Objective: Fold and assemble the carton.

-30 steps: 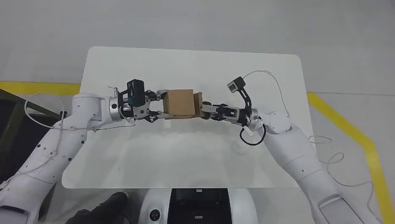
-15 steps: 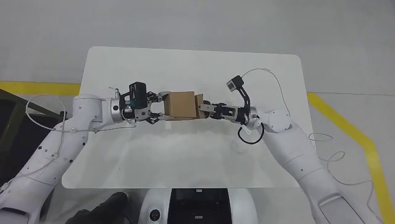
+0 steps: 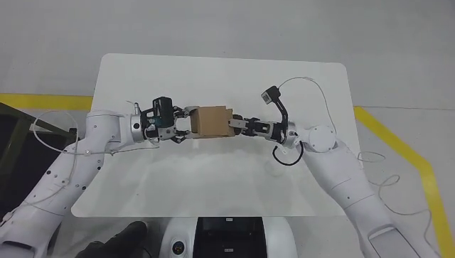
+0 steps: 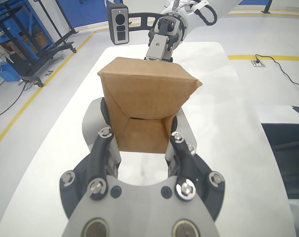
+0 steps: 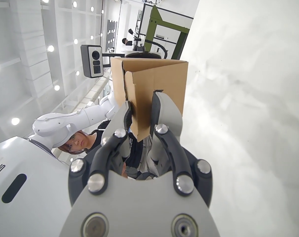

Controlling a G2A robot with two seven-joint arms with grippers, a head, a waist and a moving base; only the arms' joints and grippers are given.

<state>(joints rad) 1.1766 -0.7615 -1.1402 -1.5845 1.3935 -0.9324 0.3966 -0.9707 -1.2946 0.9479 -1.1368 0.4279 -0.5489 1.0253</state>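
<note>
Brown cardboard carton (image 3: 210, 120) at mid-frame in the top view, over the middle of the white bench (image 3: 213, 187), spanned between both arms. Left tool (image 3: 183, 123) at the carton's left-of-frame end, right tool (image 3: 235, 124) at its right-of-frame end.

From the left wrist: fingers (image 4: 103, 134) spread either side of the carton's near end, pressed against its side walls and gripping it. Between them, a flap folded inward. Upper panel flat and closed.

From the right wrist: fingers (image 5: 164, 109) part open around a single protruding flap at the carton's other end, board between the pads. Flap edges at that end partly apart, with a dark seam between two of them.

Not resting on the bench but held well above it.

Black camera (image 4: 117, 23) on a bracket off the right arm, just beside the carton's far end.
</note>
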